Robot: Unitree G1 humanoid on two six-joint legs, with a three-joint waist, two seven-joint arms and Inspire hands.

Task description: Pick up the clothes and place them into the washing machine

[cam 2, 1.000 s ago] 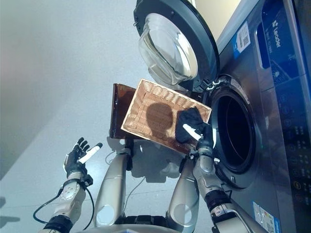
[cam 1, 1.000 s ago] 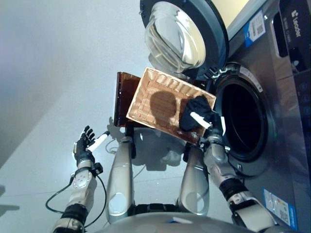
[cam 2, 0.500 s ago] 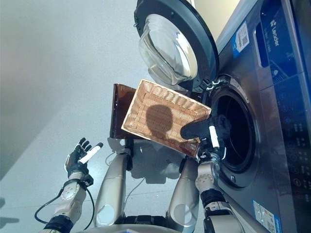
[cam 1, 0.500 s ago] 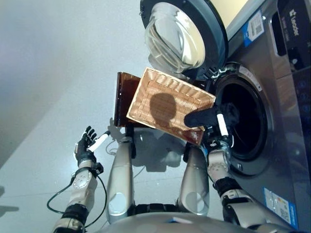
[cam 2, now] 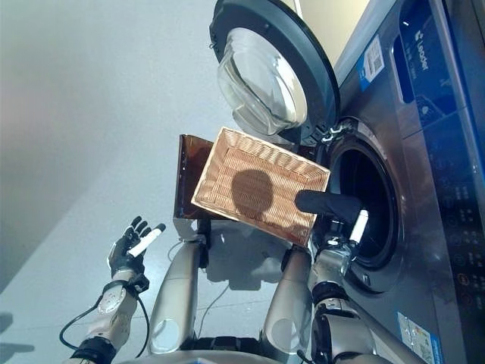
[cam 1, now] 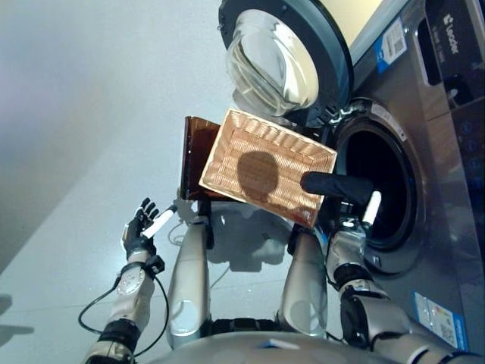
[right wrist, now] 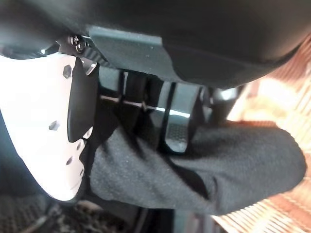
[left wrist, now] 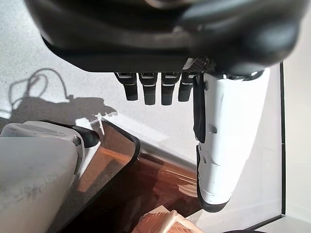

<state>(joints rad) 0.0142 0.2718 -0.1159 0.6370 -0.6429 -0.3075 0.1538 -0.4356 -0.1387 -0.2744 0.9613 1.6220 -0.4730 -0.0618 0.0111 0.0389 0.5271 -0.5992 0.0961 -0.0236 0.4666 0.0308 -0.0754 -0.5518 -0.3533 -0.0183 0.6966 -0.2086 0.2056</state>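
A black garment (cam 1: 333,184) sticks out past the right rim of the wicker basket (cam 1: 258,163), at the mouth of the washing machine's drum (cam 1: 379,171). My right hand (cam 1: 358,220) is shut on it just in front of the opening. In the right wrist view the fingers (right wrist: 176,127) curl over the black garment (right wrist: 218,167) and the white-covered thumb (right wrist: 46,126) presses beside it. The basket holds no other cloth that I can see. My left hand (cam 1: 142,227) hangs open low on the left, away from the basket, with nothing in it.
The machine's round glass door (cam 1: 280,57) stands swung open above the basket. A brown stand (cam 1: 195,155) carries the basket. The machine's grey front panel (cam 1: 436,220) fills the right side. Pale floor (cam 1: 83,114) spreads out to the left.
My right hand has carried the black garment off the basket's right corner and rightward to the drum opening. The left hand has barely shifted.
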